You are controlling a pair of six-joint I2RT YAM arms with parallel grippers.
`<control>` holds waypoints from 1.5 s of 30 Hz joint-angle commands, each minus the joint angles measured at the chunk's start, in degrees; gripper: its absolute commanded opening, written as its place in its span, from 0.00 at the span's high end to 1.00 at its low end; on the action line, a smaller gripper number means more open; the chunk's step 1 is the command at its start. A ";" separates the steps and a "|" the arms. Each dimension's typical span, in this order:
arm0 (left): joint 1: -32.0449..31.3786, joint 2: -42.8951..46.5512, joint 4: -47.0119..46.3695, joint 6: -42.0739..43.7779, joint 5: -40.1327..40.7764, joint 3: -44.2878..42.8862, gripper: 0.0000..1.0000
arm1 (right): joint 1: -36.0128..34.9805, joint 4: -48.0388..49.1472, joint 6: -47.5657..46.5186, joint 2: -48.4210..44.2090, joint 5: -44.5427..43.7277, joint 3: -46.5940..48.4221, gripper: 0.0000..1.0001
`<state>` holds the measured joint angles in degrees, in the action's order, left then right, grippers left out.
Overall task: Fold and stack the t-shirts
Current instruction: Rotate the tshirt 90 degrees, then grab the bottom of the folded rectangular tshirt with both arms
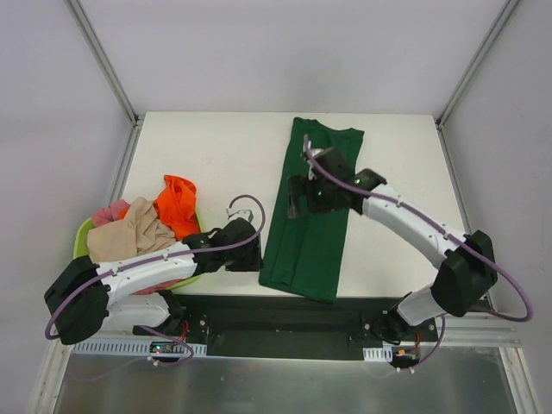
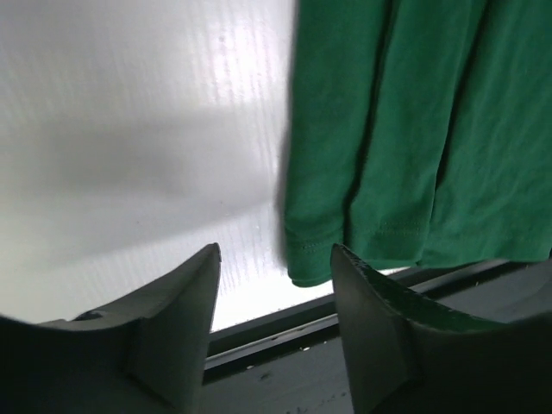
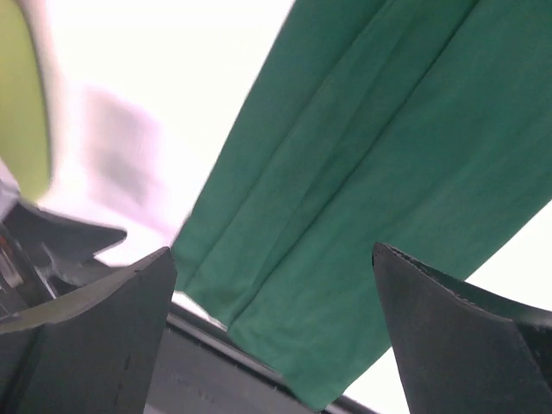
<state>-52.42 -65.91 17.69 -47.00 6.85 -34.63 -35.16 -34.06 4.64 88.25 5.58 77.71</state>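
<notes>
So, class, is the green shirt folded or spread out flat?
Folded. The green shirt lies as a long narrow strip, with overlapping layers showing at its near hem.

The bench is a white, matte slab, bare over most of its top. Lying flat on it is a dark green t-shirt, folded lengthwise into a long strip with soft creases along its length. The strip runs from close to the far edge down to the near edge, where its hem just laps over the rim. Left of the shirt, well apart from it, a lime-green basket sits at the near corner, its outer side reaching past the bench's edge.
</notes>
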 commanded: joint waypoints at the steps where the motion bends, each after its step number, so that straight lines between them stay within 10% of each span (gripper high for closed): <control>1: 0.30 -1.50 -5.56 0.25 -6.50 1.84 0.52 | -10.60 1.28 11.95 -1.50 -9.45 -10.11 0.01; 13: 0.22 -5.27 -13.55 -2.04 -11.51 6.68 0.64 | -22.84 4.97 19.35 7.98 -5.23 -8.37 0.40; 21: 0.22 -8.62 -14.70 -3.79 -11.16 7.21 1.00 | -25.40 6.73 24.18 12.73 -8.22 -8.63 0.57; 33: 0.22 -7.74 -14.70 -5.64 -10.46 9.85 1.00 | -26.19 5.32 26.82 17.57 -9.72 -8.89 0.67; 45: 0.30 -7.48 -13.65 -6.26 -8.35 10.99 1.00 | -26.63 3.30 25.77 11.08 -16.39 -11.79 0.99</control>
<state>-52.40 -72.99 -0.47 -54.28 -4.32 -26.20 -61.28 -28.32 30.57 104.51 -6.31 67.57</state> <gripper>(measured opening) 0.011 0.012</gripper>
